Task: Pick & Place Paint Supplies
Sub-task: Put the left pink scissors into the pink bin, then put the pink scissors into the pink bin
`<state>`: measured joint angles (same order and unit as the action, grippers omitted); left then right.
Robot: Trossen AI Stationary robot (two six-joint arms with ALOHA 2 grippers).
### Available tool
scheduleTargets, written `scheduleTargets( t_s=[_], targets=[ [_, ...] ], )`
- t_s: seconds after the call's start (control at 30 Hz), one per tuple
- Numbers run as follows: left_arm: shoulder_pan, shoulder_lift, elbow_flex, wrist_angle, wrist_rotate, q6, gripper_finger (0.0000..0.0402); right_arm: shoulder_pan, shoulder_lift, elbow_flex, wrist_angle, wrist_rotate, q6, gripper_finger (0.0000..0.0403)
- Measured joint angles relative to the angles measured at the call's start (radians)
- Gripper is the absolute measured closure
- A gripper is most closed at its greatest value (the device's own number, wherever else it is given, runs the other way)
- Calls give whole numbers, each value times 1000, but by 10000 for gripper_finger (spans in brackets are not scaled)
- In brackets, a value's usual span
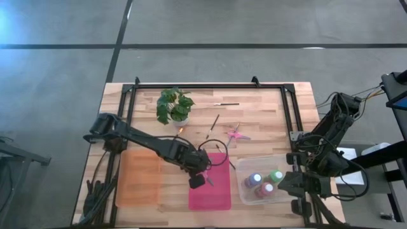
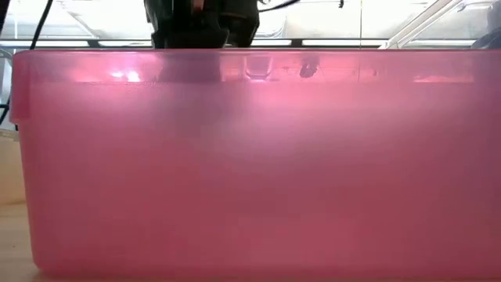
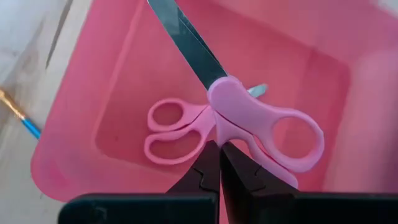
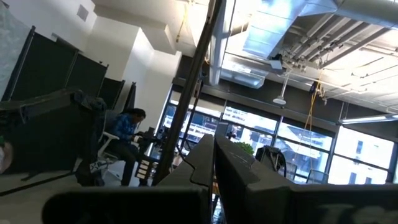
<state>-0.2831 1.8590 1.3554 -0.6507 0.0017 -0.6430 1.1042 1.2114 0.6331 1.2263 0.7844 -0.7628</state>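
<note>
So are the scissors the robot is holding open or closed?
Closed: the scissors show one straight blade, handles close together, gripped by the left gripper.

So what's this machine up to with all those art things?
The left gripper holds pink scissors over the pink bin, apparently about to drop them in. Three paint bottles already sit in the clear bin. A second pair of scissors and brushes still lie on the table. The right gripper waits, shut, at the right edge.
</note>
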Motion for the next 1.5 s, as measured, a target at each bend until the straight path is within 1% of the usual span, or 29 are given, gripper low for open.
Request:
scheduleTargets(
  t_s=[0.1, 0.37, 0.7, 0.87, 1.03, 1.1, 1.2, 1.3, 1.4, 1.5],
  targets=[
    [1, 21, 0, -5, 3, 0, 398, 0, 0, 0, 0, 0, 0, 394],
    [1, 18, -1, 0, 3, 12, 396, 0, 0, 0, 0, 0, 2, 394],
    [1, 18, -1, 4, 3, 43, 337, 0, 0, 0, 0, 0, 4, 394],
    [1, 17, 5, 2, -1, 70, 316, 0, 0, 0, -1, 0, 3, 394],
    [-5, -12, 23, 33, -1, 184, 312, 0, 0, 0, -3, 5, -2, 394],
    [-17, -34, 20, 85, 4, 252, 312, 0, 0, 0, -3, 36, -8, 394],
    [-45, -67, 15, 149, 43, 353, 312, 0, 0, -1, -1, 95, -24, 394],
    [-83, -119, 15, 154, 50, 465, 311, -1, 0, -1, 2, 111, -31, 394],
    [-134, -199, 13, 156, -18, 571, 311, -1, 0, -1, 1, 130, -51, 394],
    [-203, -282, 11, 162, -134, 639, 311, -14, 0, -1, 1, 204, -77, 394]
  ],
)
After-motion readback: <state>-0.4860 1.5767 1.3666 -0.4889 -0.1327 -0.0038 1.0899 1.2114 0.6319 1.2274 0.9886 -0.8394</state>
